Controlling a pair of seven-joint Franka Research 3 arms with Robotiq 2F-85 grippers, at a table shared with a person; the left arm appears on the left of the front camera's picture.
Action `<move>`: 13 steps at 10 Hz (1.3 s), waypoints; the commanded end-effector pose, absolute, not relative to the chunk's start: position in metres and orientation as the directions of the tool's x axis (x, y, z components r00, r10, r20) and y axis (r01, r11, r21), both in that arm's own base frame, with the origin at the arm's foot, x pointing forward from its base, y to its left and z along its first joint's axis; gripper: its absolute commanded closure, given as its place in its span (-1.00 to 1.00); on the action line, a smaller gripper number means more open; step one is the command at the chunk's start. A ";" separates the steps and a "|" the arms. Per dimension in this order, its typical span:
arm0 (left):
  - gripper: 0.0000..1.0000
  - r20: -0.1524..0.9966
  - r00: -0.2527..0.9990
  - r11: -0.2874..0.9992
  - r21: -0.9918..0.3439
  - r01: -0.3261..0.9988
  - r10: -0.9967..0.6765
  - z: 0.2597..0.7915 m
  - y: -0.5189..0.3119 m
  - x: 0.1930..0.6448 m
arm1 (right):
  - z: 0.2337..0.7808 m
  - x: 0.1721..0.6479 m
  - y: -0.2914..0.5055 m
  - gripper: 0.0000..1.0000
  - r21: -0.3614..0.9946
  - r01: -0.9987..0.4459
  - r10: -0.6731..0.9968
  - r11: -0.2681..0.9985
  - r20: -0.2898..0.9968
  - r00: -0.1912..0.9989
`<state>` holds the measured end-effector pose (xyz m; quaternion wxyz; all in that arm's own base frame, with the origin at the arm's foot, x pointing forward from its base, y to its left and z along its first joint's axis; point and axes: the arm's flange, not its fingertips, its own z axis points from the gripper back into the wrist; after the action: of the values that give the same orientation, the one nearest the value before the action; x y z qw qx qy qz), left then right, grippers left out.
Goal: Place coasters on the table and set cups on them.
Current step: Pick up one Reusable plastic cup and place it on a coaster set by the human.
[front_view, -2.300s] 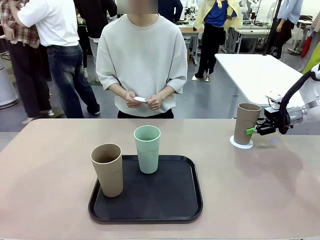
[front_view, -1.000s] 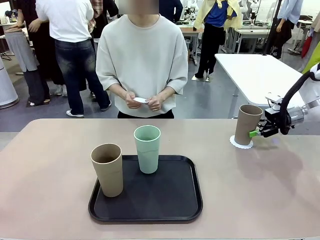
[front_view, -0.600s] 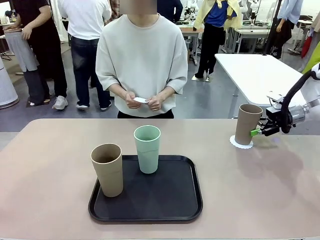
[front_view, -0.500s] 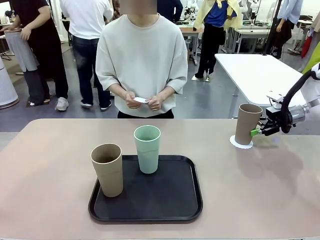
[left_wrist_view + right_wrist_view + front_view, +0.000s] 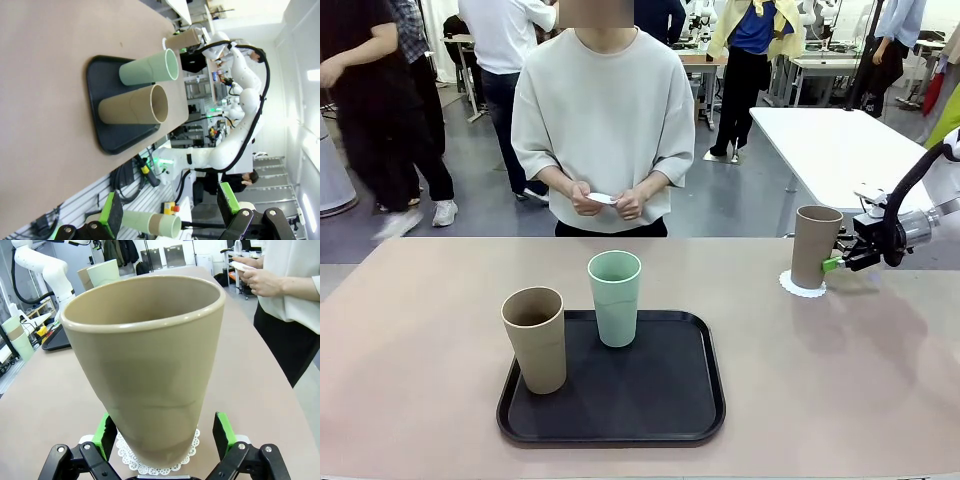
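Observation:
At the right of the beige-pink table (image 5: pixel 420 330), a tan cup (image 5: pixel 816 245) stands upright on a white lacy coaster (image 5: pixel 802 285). My right gripper (image 5: pixel 834 264) is open just to its right. In the right wrist view the cup (image 5: pixel 150 360) stands on the coaster (image 5: pixel 161 461) between my green pads (image 5: pixel 106 432), with small gaps either side. A second tan cup (image 5: pixel 534 338) and a mint cup (image 5: pixel 615 297) stand on the black tray (image 5: pixel 650 400). The person's hands hold another white coaster (image 5: pixel 601 198). My left gripper (image 5: pixel 169 210) is open with nothing in it, off the table.
A person in a pale sweater (image 5: pixel 603 110) stands at the far edge, their hands together in front of their body. A white-topped table (image 5: pixel 840 140) stands behind on the right. Bare tabletop lies left of the tray and between the tray and the right cup.
My right gripper has drawn back a little to the right from the tan cup, which stays on its coaster. People in the background have walked past.

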<state>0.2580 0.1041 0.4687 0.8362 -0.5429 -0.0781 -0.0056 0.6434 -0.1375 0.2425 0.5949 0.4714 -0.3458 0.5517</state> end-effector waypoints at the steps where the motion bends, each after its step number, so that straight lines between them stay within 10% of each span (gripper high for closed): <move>1: -1.00 0.144 0.987 0.401 -0.910 0.103 0.075 0.469 0.105 0.257 | 0.242 0.652 -0.138 -1.00 0.194 -0.979 0.359 -0.056 0.919 0.162; 13: -1.00 0.144 0.987 0.401 -0.910 0.103 0.075 0.469 0.105 0.257 | 0.241 0.628 -0.143 -1.00 0.150 -0.988 0.383 -0.046 0.916 0.122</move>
<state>0.2580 0.1041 0.4687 0.8362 -0.5429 -0.0781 -0.0056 0.6385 -0.1431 0.2388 0.5989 0.4585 -0.3398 0.5618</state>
